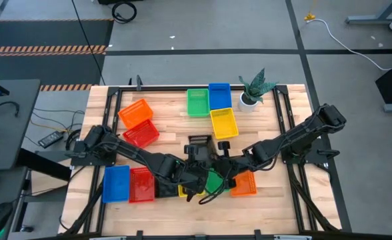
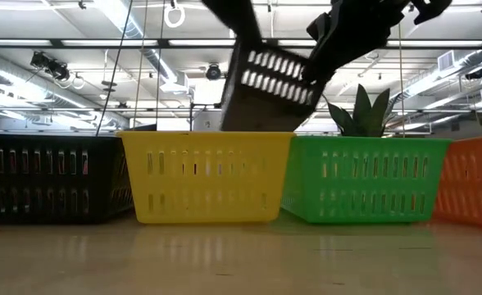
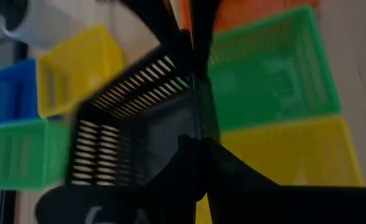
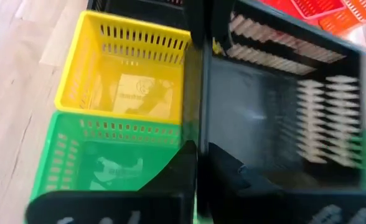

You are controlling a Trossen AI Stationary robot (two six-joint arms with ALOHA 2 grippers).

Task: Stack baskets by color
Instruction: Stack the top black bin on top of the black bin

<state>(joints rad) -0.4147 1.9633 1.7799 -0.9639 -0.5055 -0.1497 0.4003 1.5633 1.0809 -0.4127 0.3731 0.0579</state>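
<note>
A black basket [image 1: 199, 142] hangs tilted in the air [image 2: 266, 82] over the near row of baskets. Both grippers meet at it. My left gripper [image 3: 198, 149] reaches in from the left [image 1: 196, 157] and is shut on one wall. My right gripper [image 4: 201, 155] reaches in from the right [image 1: 224, 152] with the same wall between its fingers. Below them, resting on their bases, stand a second black basket [image 2: 48, 176], a yellow basket [image 2: 204, 176], a green basket [image 2: 364, 176] and an orange basket [image 2: 475, 180]. My left gripper pinches one mesh wall of the black basket [image 3: 194, 93] between its two fingers, one finger inside and one outside. The fingers slant down from the table's left. The basket is tilted and clear of the table. My right gripper has a wall of the black basket [image 4: 203, 93] between its two fingers, one inside and one outside, with almost no gap showing. The fingers slant down from the table's right. The basket hangs clear above the yellow and green baskets.
A blue basket [image 1: 116, 183] and a red basket [image 1: 141, 185] stand at the near left. An orange basket [image 1: 135, 112] and a red one [image 1: 141, 135] lie farther left. Green [image 1: 197, 102], blue [image 1: 219, 95] and yellow [image 1: 224, 123] baskets and a potted plant [image 1: 255, 90] stand at the far side.
</note>
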